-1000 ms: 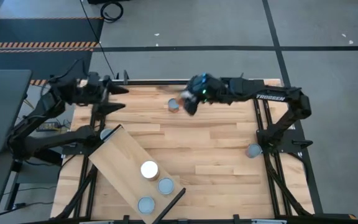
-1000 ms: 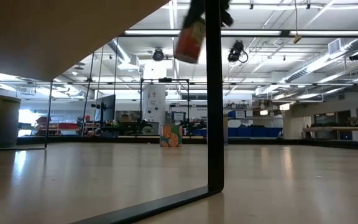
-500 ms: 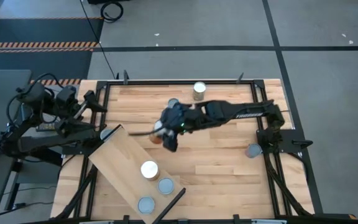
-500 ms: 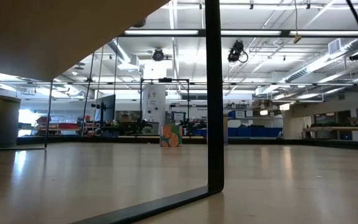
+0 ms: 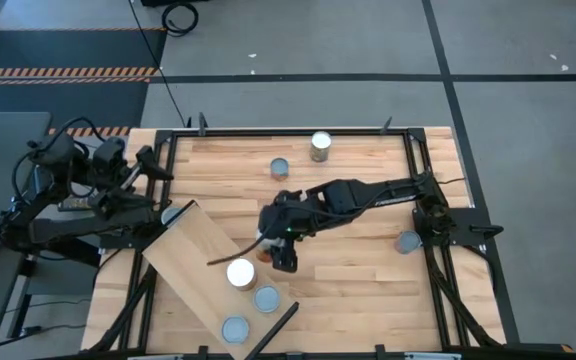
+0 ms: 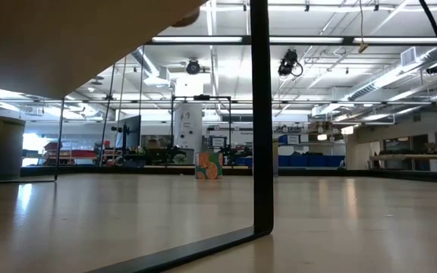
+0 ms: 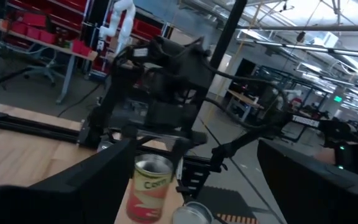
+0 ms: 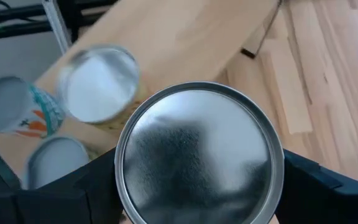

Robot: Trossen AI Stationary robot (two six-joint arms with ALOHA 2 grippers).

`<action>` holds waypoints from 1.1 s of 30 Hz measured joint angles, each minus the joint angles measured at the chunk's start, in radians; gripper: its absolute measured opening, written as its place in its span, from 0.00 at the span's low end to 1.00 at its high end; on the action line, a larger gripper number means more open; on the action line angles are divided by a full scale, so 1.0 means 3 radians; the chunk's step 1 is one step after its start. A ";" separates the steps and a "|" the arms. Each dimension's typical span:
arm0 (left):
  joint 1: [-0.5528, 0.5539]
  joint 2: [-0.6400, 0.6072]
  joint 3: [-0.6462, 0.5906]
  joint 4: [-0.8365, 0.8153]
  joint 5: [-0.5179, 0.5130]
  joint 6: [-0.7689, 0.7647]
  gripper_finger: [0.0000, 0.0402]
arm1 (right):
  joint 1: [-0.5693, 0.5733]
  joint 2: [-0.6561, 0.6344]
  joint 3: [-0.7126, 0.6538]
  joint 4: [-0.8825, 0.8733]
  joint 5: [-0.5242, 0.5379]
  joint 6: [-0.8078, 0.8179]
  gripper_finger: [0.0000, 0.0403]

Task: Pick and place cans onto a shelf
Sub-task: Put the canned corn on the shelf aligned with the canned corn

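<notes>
On the counter [image 5: 368, 250], the right gripper [image 5: 280, 252], jaws clamped on a can [image 8: 199, 152], should lower squarely onto the shelf [image 5: 193, 255] beside the white-topped can [image 5: 240, 272]; left jaws probably apart.

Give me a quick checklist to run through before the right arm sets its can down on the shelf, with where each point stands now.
1. Grip: right gripper is shut on the held can, fingers on both sides. Ok.
2. Position: in the high view the right gripper hangs at the edge of the shelf, beside the white-topped can. Whether it is fully over the board: cannot tell.
3. Free spot: three cans crowd the end near the dark bar; bare board shows farther up. Ok.
4. Clearance to the white-topped can: very close. Not ok.
5. Left gripper waits at the table's far left corner, out of the way. Ok.
6. Height above the shelf: cannot tell.
</notes>
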 joint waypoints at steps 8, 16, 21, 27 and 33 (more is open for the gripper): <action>0.0001 0.0000 -0.0001 -0.0006 -0.0062 0.0071 0.87 | 0.0054 0.0004 -0.0004 0.0113 -0.0076 0.0018 0.79; 0.0001 0.0000 -0.0003 -0.0026 -0.0091 0.0086 0.87 | 0.0081 0.0003 -0.0004 0.0295 -0.0135 0.0112 0.79; 0.0001 0.0000 -0.0003 -0.0027 -0.0091 0.0086 0.87 | 0.0092 0.0062 -0.0004 0.0493 -0.0253 0.0162 0.79; 0.0001 0.0000 -0.0003 -0.0033 -0.0091 0.0079 0.87 | 0.0132 0.0282 -0.0005 0.0705 -0.0353 0.0167 0.79; 0.0002 0.0000 -0.0003 -0.0056 -0.0091 0.0062 0.87 | 0.0178 0.0328 -0.0008 0.0872 -0.0337 0.0165 0.79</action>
